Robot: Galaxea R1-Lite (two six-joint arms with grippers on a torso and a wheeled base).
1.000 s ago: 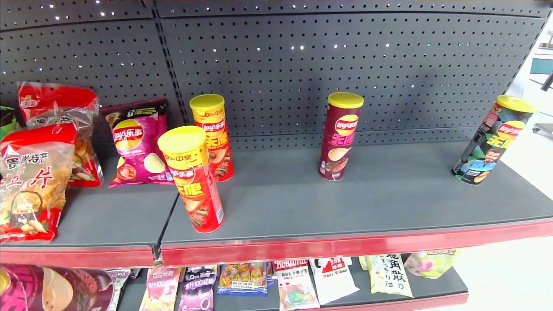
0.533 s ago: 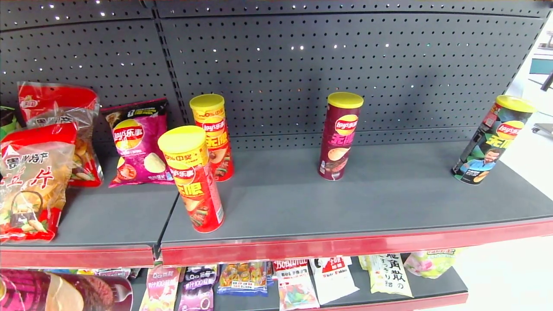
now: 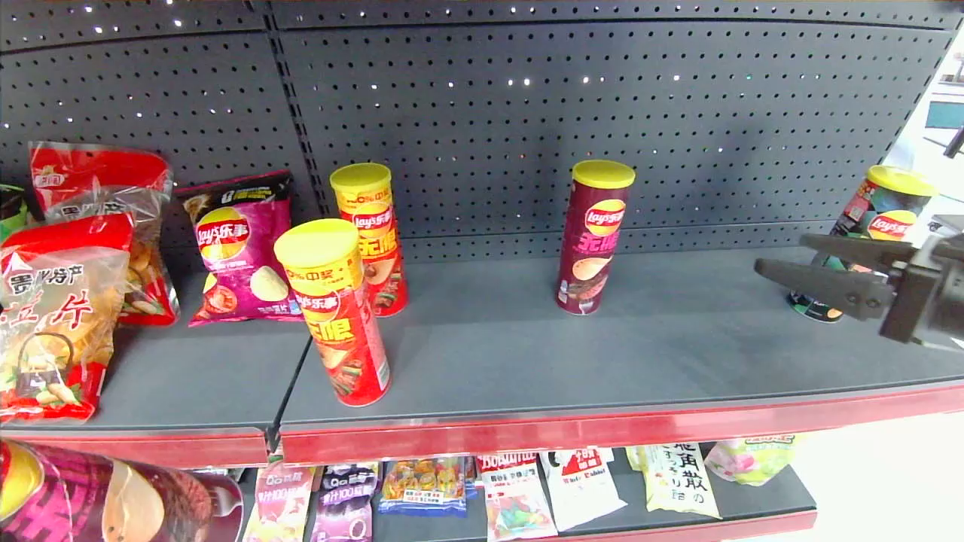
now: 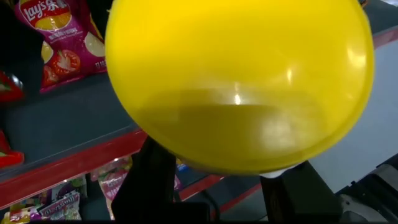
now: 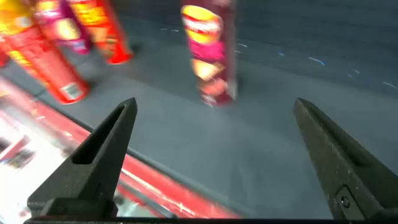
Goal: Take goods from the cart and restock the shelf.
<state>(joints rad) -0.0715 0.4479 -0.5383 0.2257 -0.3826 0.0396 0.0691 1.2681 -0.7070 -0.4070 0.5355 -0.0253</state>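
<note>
R end effector (image 3: 783, 256) spread wide, just beside dark-green yellow-lidded chip can (image 3: 889, 218) at grey shelf (image 3: 602, 354) end: sideways sweep could topple it. L end effector (image 4: 224, 186) pinching maroon yellow-lidded can (image 3: 98, 497) below shelf: may clip red lip (image 3: 527, 433) on lift.

maroon can (image 3: 98, 500) cut off at lower-left edge; right gripper (image 3: 779, 253) hides part of the green can (image 3: 892, 197).

A maroon chip can (image 3: 98, 497) with a yellow lid (image 4: 239, 81) lies sideways, low at the left, below the red front edge of the shelf (image 3: 678, 346).
</note>
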